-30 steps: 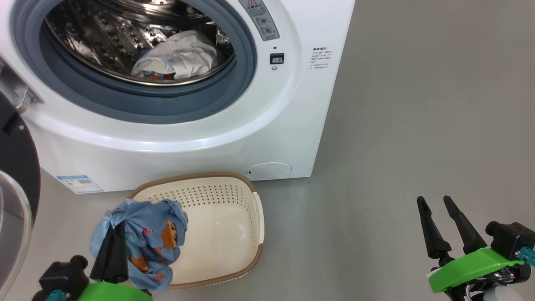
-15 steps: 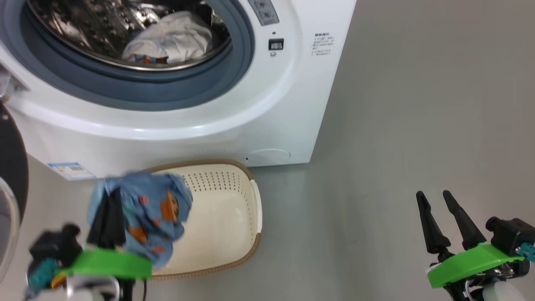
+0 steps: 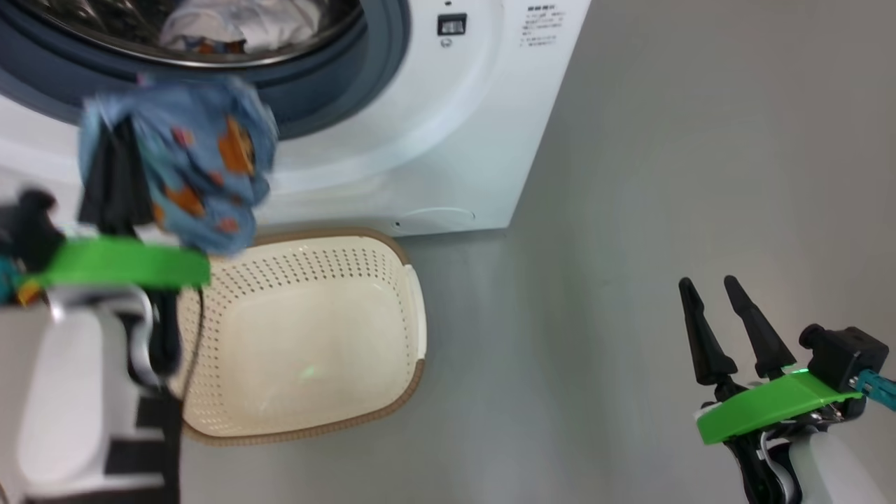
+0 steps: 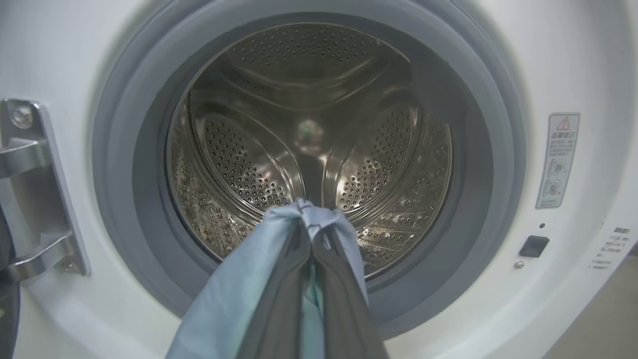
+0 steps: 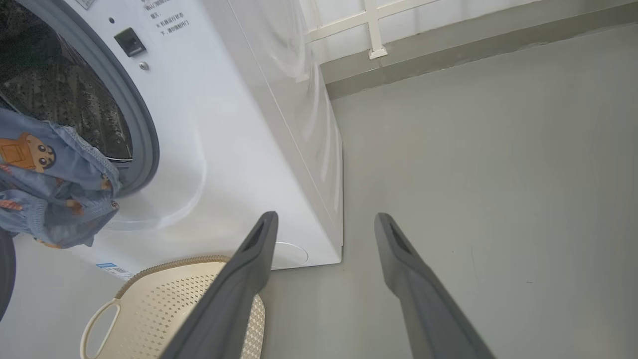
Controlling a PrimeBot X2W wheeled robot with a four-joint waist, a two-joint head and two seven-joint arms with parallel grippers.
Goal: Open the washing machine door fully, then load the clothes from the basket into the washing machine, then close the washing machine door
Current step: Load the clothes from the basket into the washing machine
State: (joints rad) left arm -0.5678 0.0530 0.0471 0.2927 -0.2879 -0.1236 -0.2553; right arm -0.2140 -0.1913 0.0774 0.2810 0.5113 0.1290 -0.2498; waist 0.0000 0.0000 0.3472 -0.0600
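My left gripper (image 3: 115,129) is shut on the medium blue garment (image 3: 189,154) with orange prints, held up above the basket (image 3: 329,235) and just below the drum opening. In the left wrist view the shut fingers (image 4: 329,279) pinch blue cloth (image 4: 239,299) in front of the steel drum (image 4: 309,124) of the washing machine (image 3: 448,140). A pale white garment (image 3: 238,24) lies inside the drum. The cream basket holds nothing. A dark sliver of the door (image 4: 6,309) shows beside the hinge (image 4: 35,184). My right gripper (image 3: 705,282) stands open over bare floor at the lower right.
Grey floor (image 3: 665,175) stretches to the right of the machine. A wall base and white frame (image 5: 374,30) stand behind it. The blue garment (image 5: 50,199) hangs at the gasket (image 5: 144,134) in the right wrist view, with the basket (image 5: 169,264) below.
My left gripper has risen with the blue garment, from over the basket to the front of the drum opening. The head camera has tilted. The right gripper stays open and still.
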